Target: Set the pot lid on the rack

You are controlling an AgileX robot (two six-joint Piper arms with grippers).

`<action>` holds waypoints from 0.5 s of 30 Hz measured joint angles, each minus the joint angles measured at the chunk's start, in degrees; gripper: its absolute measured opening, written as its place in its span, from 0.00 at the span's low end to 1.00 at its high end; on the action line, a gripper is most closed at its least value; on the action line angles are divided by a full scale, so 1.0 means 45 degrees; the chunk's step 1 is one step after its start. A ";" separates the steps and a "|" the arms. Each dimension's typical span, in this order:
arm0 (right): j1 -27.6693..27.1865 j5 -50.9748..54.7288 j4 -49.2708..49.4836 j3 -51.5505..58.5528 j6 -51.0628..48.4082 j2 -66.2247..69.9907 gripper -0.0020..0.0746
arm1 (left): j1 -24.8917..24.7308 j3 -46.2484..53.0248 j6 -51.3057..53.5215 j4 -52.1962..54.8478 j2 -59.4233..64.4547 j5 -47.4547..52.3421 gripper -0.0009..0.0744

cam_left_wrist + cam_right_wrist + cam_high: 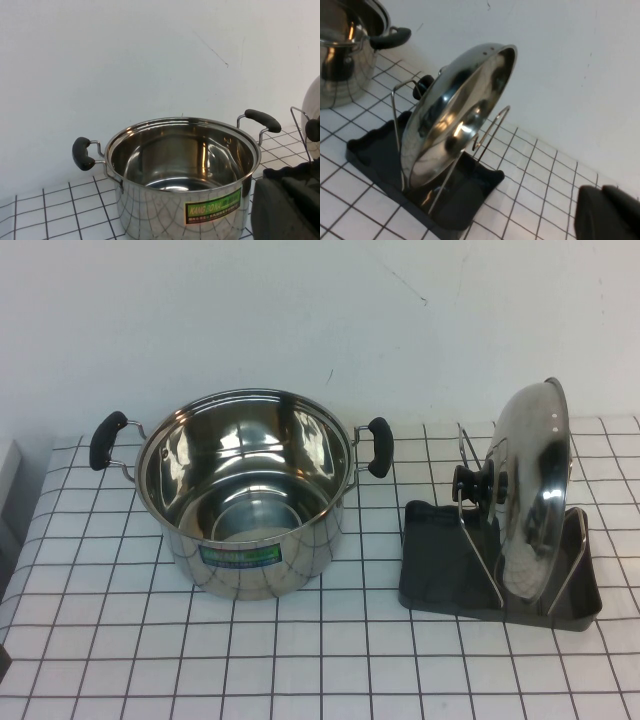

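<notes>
The pot lid (535, 485) is shiny steel with a black knob (470, 483). It stands on edge between the wire dividers of the dark grey rack (440, 570) at the right of the table, with the knob facing the pot. The right wrist view shows the lid (455, 120) upright in the rack (380, 150). My right gripper (605, 210) is shut and empty, away from the rack over the checked cloth. My left gripper (287, 205) is shut and empty, beside the pot. Neither gripper shows in the high view.
A steel pot (245, 490) with two black side handles stands open at the middle left, and also shows in the left wrist view (182, 175). A white wall runs along the back. A checked cloth (300, 660) covers the table.
</notes>
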 joint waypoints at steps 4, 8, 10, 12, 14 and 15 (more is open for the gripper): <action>0.0000 0.0217 0.0339 0.0000 0.0009 0.0000 0.02 | 0.0000 0.0000 0.0000 0.0000 0.0000 0.0000 0.01; 0.0000 0.0427 0.0364 0.0000 0.0009 0.0000 0.02 | 0.0000 0.0028 0.0000 0.0000 0.0000 0.0006 0.01; 0.0000 0.0487 0.0387 0.0000 0.0009 0.0000 0.02 | 0.0000 0.0028 0.0000 0.0000 0.0000 0.0027 0.01; 0.0000 0.0515 0.0406 0.0000 0.0029 0.0000 0.02 | 0.0000 0.0028 0.0000 0.0000 0.0000 0.0027 0.01; 0.0000 0.0520 0.0406 0.0000 0.0029 0.0000 0.02 | 0.0000 0.0028 0.0000 0.0000 0.0000 0.0027 0.01; 0.0000 0.0543 0.0406 0.0000 0.0029 0.0000 0.02 | 0.0000 0.0028 0.0000 0.0000 0.0000 0.0027 0.01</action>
